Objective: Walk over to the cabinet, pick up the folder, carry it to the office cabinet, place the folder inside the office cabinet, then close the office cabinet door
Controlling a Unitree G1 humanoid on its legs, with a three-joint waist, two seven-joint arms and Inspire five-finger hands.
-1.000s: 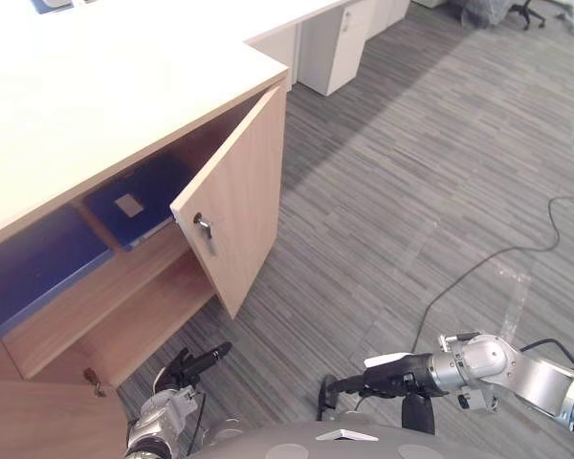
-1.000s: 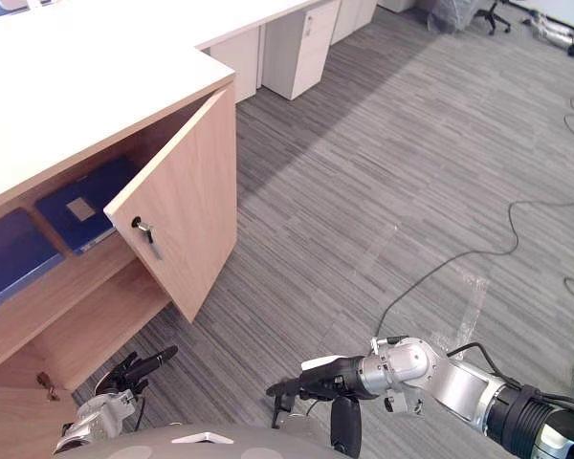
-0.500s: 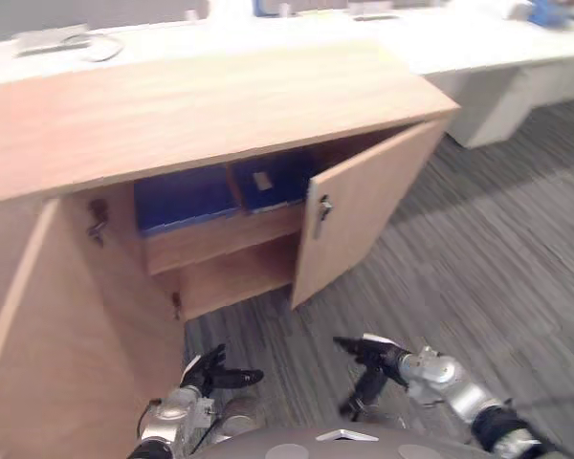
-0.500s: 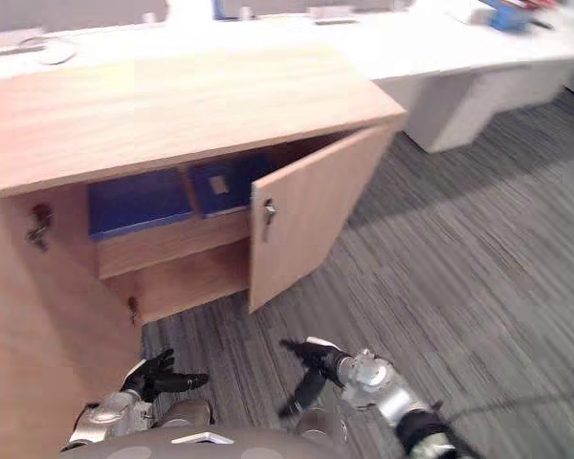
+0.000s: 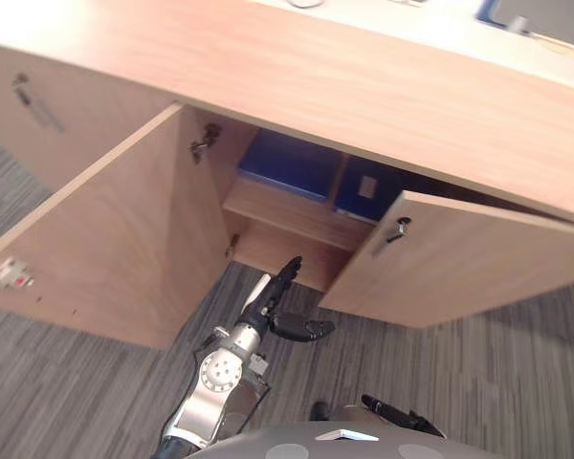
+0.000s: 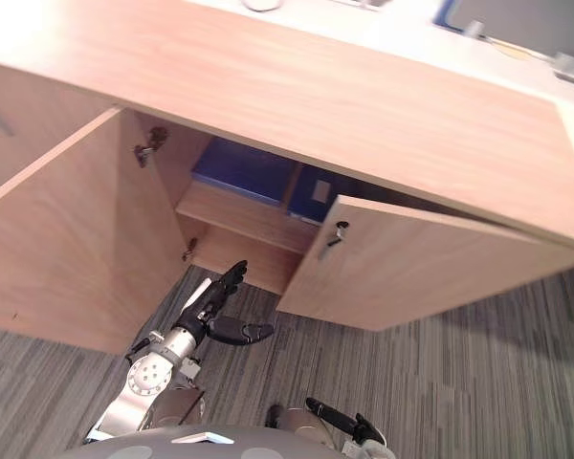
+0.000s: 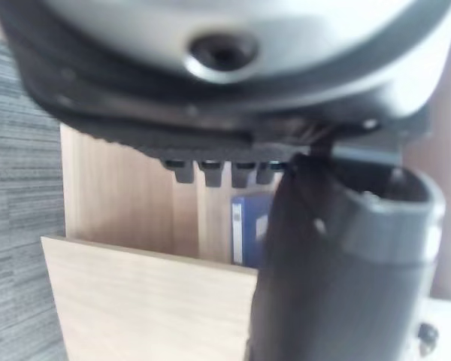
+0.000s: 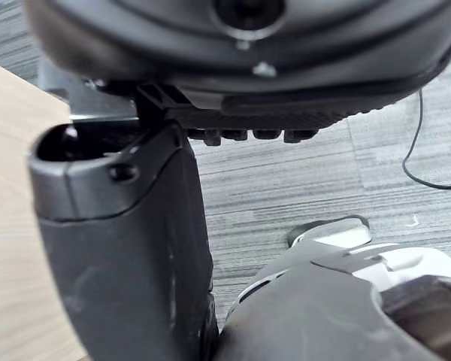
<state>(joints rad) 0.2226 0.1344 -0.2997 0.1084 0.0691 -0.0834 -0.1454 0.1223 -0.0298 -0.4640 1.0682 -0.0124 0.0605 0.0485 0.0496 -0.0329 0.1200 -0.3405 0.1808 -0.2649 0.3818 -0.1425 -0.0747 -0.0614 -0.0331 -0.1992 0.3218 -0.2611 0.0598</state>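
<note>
The wooden office cabinet (image 5: 383, 96) stands before me with both doors swung open. On its upper shelf lie two blue folders side by side, one on the left (image 5: 292, 164) and one with a pale label on the right (image 5: 368, 186). My left hand (image 5: 273, 301) is open and empty, its fingers straight and pointing up at the lower shelf opening, well short of the folders. The left wrist view shows a blue folder (image 7: 249, 237) past the fingers (image 7: 218, 171). My right hand (image 6: 335, 421) hangs low over the floor, open and holding nothing.
The left door (image 5: 105, 239) juts far out on my left side. The right door (image 5: 459, 258), with a key in its lock (image 5: 395, 229), stands half open on my right. Grey striped carpet (image 5: 478, 382) lies below. The lower shelf (image 5: 268, 258) is bare.
The camera has swung round to face the cabinet's open front. My left hand has risen from low at the bottom edge toward the cabinet opening; the right hand has dropped to the bottom edge.
</note>
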